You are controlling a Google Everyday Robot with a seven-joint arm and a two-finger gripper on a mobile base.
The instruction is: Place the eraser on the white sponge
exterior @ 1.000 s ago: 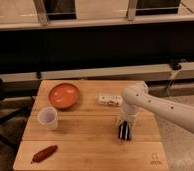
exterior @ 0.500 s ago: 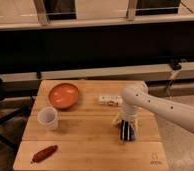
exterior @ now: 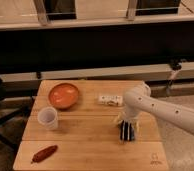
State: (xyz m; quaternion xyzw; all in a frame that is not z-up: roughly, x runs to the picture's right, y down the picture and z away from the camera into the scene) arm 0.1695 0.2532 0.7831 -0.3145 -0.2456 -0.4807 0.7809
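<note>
Nearest the front edge: red sausage-shaped thing (exterior: 44,153), off to the left, not part of this. Further in, gripper (exterior: 127,132) pointing straight down at the table (exterior: 90,150), probably over the eraser, with a pale-blue bit actually visible between the fingers. Open or clamped? Open. Just behind: white sponge (exterior: 110,100), near the arm. Beyond left: white cup (exterior: 47,118), orange bowl (exterior: 64,95).

White speckled sponge (exterior: 110,100), orange bowl (exterior: 64,95), red sausage (exterior: 44,153), white gripper (exterior: 127,132) above table
</note>
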